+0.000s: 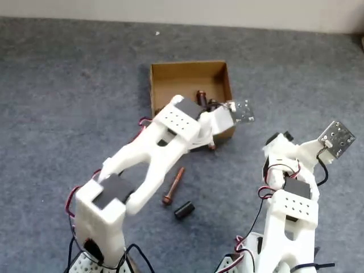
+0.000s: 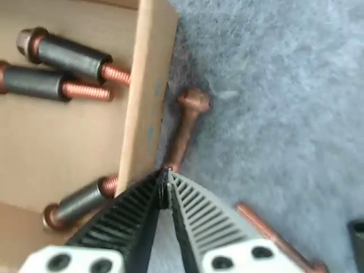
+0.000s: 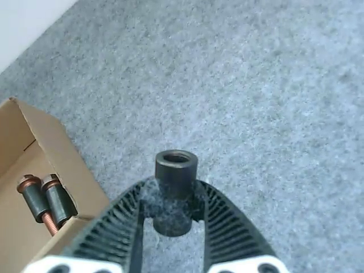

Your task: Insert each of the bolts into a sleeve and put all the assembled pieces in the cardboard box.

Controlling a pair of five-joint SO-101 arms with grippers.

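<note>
I count three assembled pieces (image 2: pixel 68 54) inside the cardboard box (image 1: pixel 187 65), which sits toward the far edge of the surface (image 1: pixel 296 68). My left gripper (image 2: pixel 165 179) is closed on nothing above a bolt (image 2: pixel 187 119) just outside the box wall. My right gripper (image 3: pixel 172 189) clamps one sleeve (image 3: pixel 176 168). A second bolt (image 1: pixel 174 185) and a second sleeve (image 1: pixel 183 210) lie close together mid-surface.

grey carpet (image 1: pixel 68 102) over whole tbl, pale strip (image 1: pixel 227 11) at far edge, sm. white speck (image 1: pixel 157 33)
</note>
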